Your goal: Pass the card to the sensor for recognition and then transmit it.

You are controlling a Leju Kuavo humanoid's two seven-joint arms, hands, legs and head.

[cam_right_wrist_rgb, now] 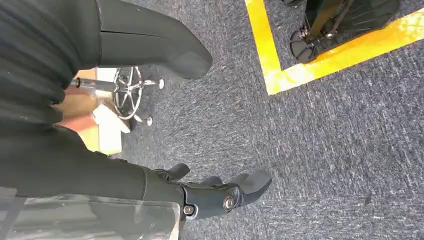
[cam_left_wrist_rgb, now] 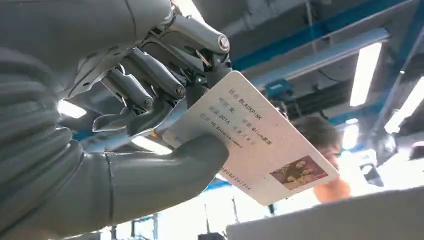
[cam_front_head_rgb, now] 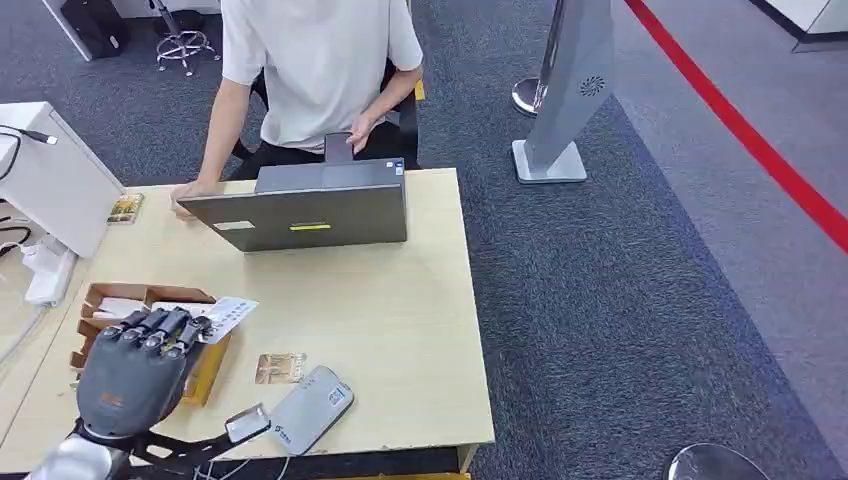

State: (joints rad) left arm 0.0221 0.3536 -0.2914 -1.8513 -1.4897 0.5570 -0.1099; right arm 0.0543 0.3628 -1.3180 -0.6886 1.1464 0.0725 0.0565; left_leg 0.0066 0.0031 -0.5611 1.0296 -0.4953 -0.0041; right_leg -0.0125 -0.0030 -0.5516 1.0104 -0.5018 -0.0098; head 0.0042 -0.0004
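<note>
Here, the robot's left hand [cam_front_head_rgb: 140, 365] pinches a white ID card [cam_front_head_rgb: 222, 317] between its thick grey thumb and its darker fingers [cam_left_wrist_rgb: 150, 75], holding it above the near left part of a pale wooden desk [cam_front_head_rgb: 400, 330]. In the left wrist view the card [cam_left_wrist_rgb: 255, 142] carries lines of printed text and a small photo near one corner, and the thumb presses flat on its printed face. Under the raised hand sits an open cardboard box [cam_front_head_rgb: 110, 300] with compartments. Just beside it on the desk lies a second small card [cam_front_head_rgb: 280, 367] with a brownish picture, and close to that, at the near edge, a grey card reader [cam_front_head_rgb: 312, 408] lies flat. Farther back an open grey laptop [cam_front_head_rgb: 310, 205] stands with its back to the robot. Behind it a person in a light T-shirt [cam_front_head_rgb: 320, 60] sits, one hand resting on the desk [cam_front_head_rgb: 183, 195] and the other holding a dark phone [cam_front_head_rgb: 340, 146]. Another small card [cam_front_head_rgb: 125, 208] lies near a white machine [cam_front_head_rgb: 50, 175] on the far left. The right hand [cam_right_wrist_rgb: 220, 192] hangs over grey carpet [cam_right_wrist_rgb: 325, 150] beside a yellow floor line [cam_right_wrist_rgb: 280, 60], fingers loosely apart and holding nothing.
</note>
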